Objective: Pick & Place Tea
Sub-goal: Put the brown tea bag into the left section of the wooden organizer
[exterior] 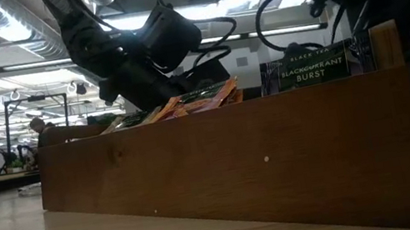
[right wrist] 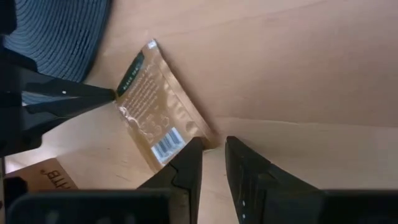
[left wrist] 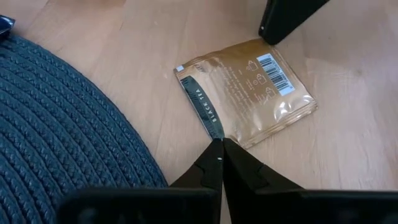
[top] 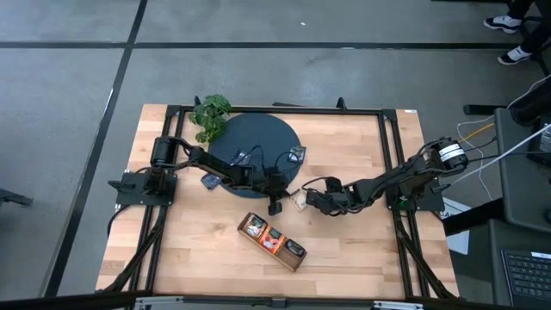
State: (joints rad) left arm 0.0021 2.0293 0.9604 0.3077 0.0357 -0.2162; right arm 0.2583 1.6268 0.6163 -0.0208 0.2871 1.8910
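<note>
Beige tea sachet [left wrist: 245, 93] flat on wood beside mat, others seemingly in tray

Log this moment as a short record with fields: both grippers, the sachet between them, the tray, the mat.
left gripper: shut, tip touching the dark-striped edge of the beige sachet
right gripper: fingers slightly apart at the sachet's barcode end
sachet: lying flat on the wooden table, just off the mat
mat: dark, round, a few sachets on it
tray: wooden, sachets standing in its compartments
plant: at the mat's edge
</note>
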